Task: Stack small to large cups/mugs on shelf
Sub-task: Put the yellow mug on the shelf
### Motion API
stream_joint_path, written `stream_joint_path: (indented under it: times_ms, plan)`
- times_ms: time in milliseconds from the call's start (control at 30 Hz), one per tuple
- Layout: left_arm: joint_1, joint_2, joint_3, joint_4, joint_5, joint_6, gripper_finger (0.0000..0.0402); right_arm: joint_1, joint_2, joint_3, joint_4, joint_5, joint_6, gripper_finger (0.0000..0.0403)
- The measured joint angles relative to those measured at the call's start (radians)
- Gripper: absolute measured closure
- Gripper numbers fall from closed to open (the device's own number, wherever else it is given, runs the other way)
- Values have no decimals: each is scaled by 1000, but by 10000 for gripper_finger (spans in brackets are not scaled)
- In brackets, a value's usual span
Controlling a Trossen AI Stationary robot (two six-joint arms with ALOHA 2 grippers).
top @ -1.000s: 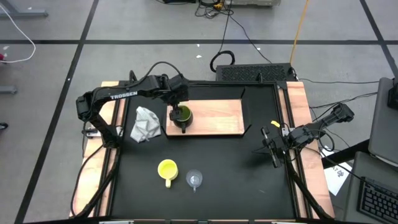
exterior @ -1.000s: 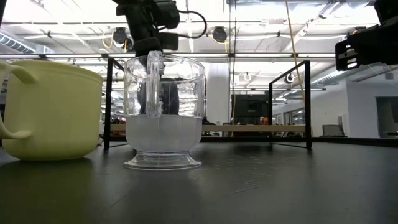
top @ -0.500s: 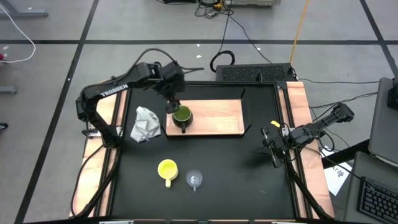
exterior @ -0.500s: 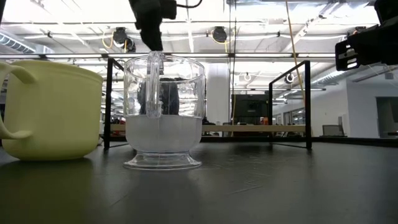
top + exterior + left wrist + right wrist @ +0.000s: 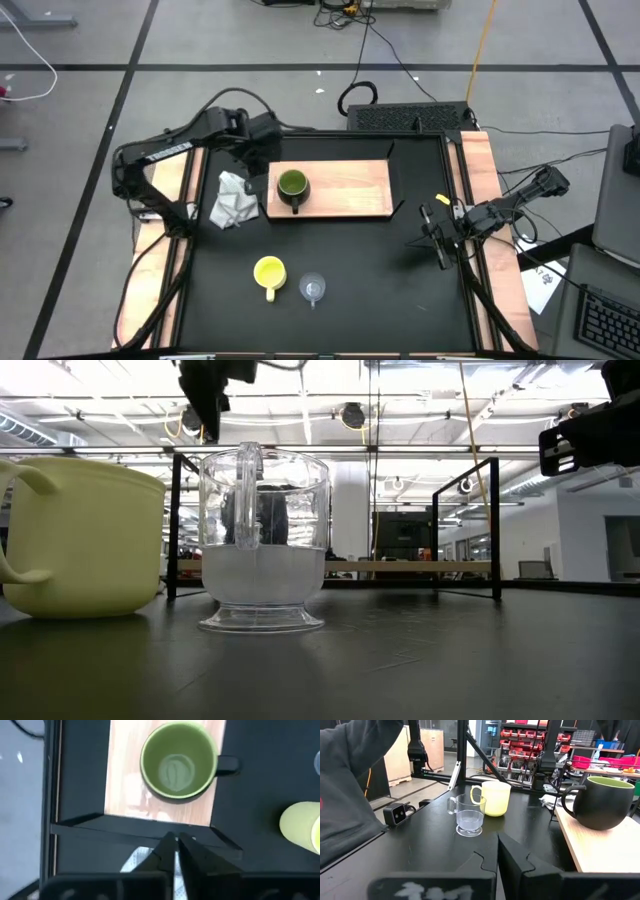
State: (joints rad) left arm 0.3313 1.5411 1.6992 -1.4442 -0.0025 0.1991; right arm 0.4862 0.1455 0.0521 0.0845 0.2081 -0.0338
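While our left end effector (image 5: 174, 851) hangs shut and empty just off the shelf's (image 5: 350, 190) edge, the olive-green mug (image 5: 291, 186) sits upright on that shelf just ahead of it. Yellow mug (image 5: 268, 272) and glass cup (image 5: 314, 289) stand side by side on the tabletop (image 5: 370, 280), well clear. Right end effector (image 5: 497, 851) is shut, empty, at the far side.

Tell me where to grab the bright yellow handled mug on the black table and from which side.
Grip the bright yellow handled mug by its rim wall from straight above: it stands upright, mouth open. Choose the wall away from the clear glass cup beside it, and off the handle, which points to the table's near edge.
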Motion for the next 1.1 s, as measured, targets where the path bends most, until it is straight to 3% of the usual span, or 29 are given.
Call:
stream_joint_path:
  times_ms: [233, 467, 833, 1100]
  plan:
    - [9, -216, -144, 108, -17, -19, 398, 0, 0, 0, 1, 0, 9, 403]
    - [17, -515, -408, 380, -19, -59, 399, 0, 0, 0, 9, 0, -2, 403]
    - [-8, -817, -654, 628, -27, -352, 400, 0, 0, 0, 8, 0, 21, 403]
    - [-105, -1064, -934, 989, -28, -456, 400, 0, 0, 0, 8, 0, 10, 403]
